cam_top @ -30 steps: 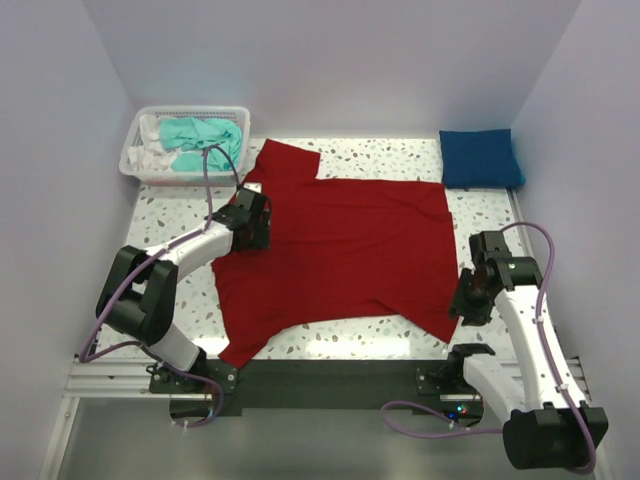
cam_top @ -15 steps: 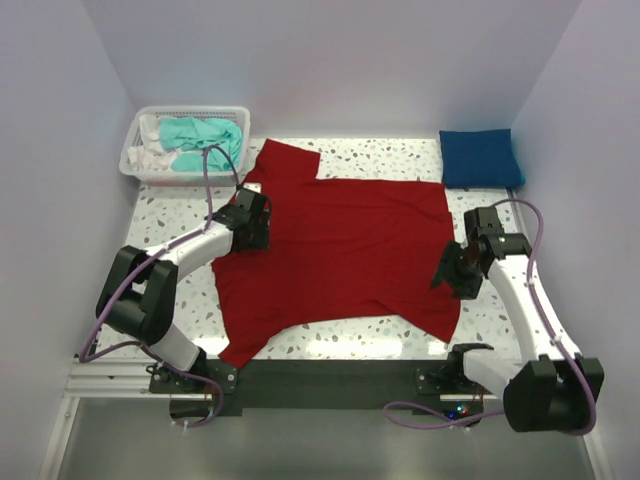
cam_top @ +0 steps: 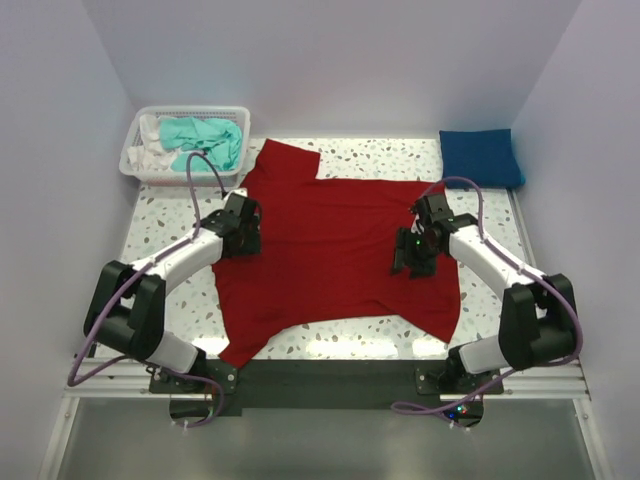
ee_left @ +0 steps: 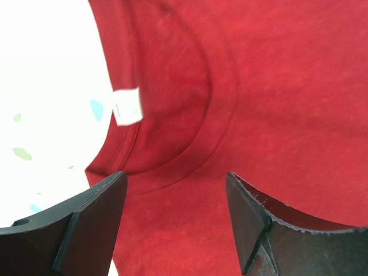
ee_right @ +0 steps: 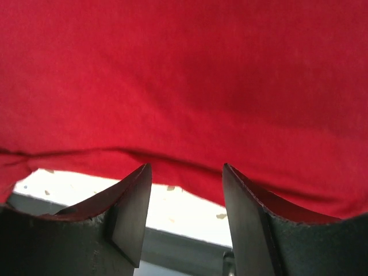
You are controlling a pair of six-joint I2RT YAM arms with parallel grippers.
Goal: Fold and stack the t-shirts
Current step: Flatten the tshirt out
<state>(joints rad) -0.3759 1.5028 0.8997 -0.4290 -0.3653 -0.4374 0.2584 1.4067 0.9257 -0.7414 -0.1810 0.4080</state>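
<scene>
The deep red t-shirt [cam_top: 340, 250] lies spread flat mid-bench, not yet folded. The left claw [ee_left: 174, 187] hovers over its collar and the right claw [ee_right: 186, 172] over its right part, both apart and empty. The first fold seems at hand: each claw must pinch an edge cleanly.

The red t-shirt [ee_right: 184, 75] fills most of the view, its hem crossing low. Below the hem lies pale speckled surface [ee_right: 192, 214]. The right gripper [ee_right: 187, 168] gapes, nothing between its dark fingers [ee_right: 129, 221].
</scene>
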